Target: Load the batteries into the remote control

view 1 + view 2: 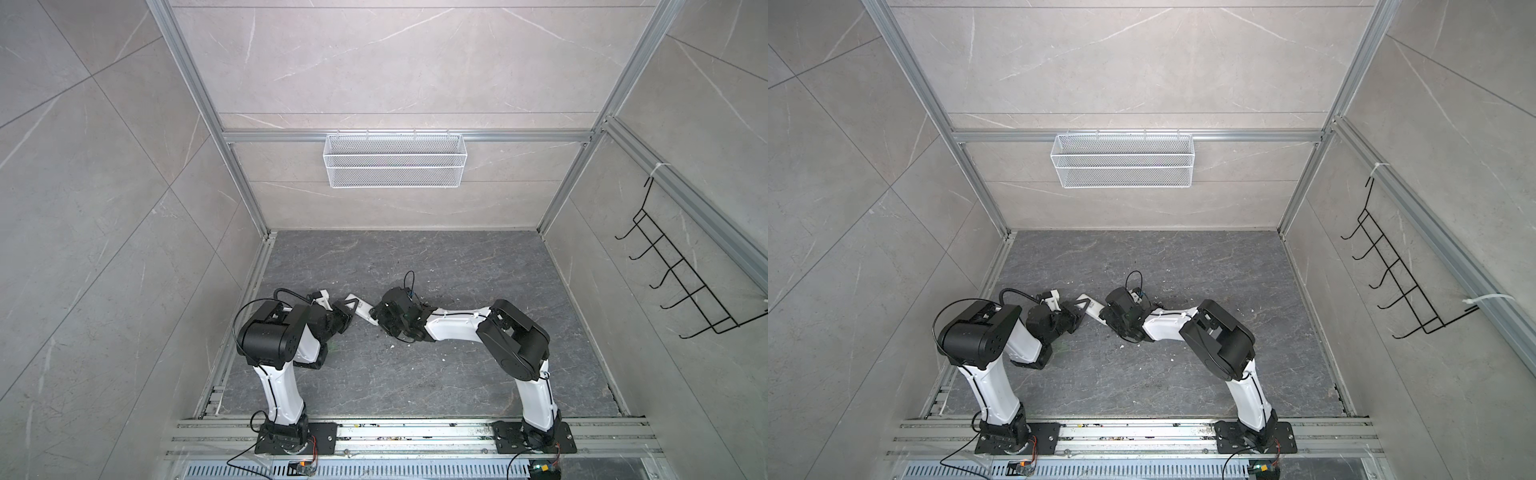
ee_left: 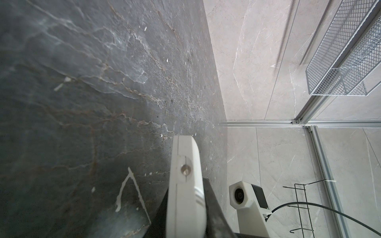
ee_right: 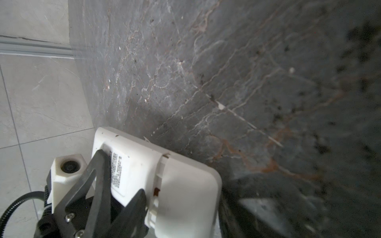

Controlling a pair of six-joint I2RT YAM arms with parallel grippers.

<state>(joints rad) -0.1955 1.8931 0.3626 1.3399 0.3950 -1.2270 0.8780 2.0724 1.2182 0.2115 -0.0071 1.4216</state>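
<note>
Both arms reach in towards the middle of the dark marbled table (image 1: 457, 374) and meet over its near half. Between them the remote control (image 1: 362, 311) is held up off the table, lying slantwise, with one end towards each arm, as both top views show (image 1: 1094, 309).

The left gripper (image 1: 349, 306) has its jaws closed hard on the remote control. In the left wrist view the handset (image 2: 185, 185) is seen edge-on, squeezed between the two dark fingers (image 2: 214, 206). In the right wrist view the same fingers (image 3: 99, 181) clamp the handset's back (image 3: 144, 171), one of them resting across its printed label. Beyond the label a plain white cover section takes up the other end of the back, with a narrow seam showing between the two parts.

The right gripper (image 1: 380, 316) is at the opposite end of the remote control, right up against it. Its own fingers are only a dark blur in the right wrist view, so I cannot tell how wide its jaws stand or whether they have any hold.

Small white specks (image 1: 392, 345) lie scattered on the table under the arms. A white wire basket (image 1: 395, 166) hangs on the back wall, and a black hook rack (image 1: 685, 291) on the right wall.
</note>
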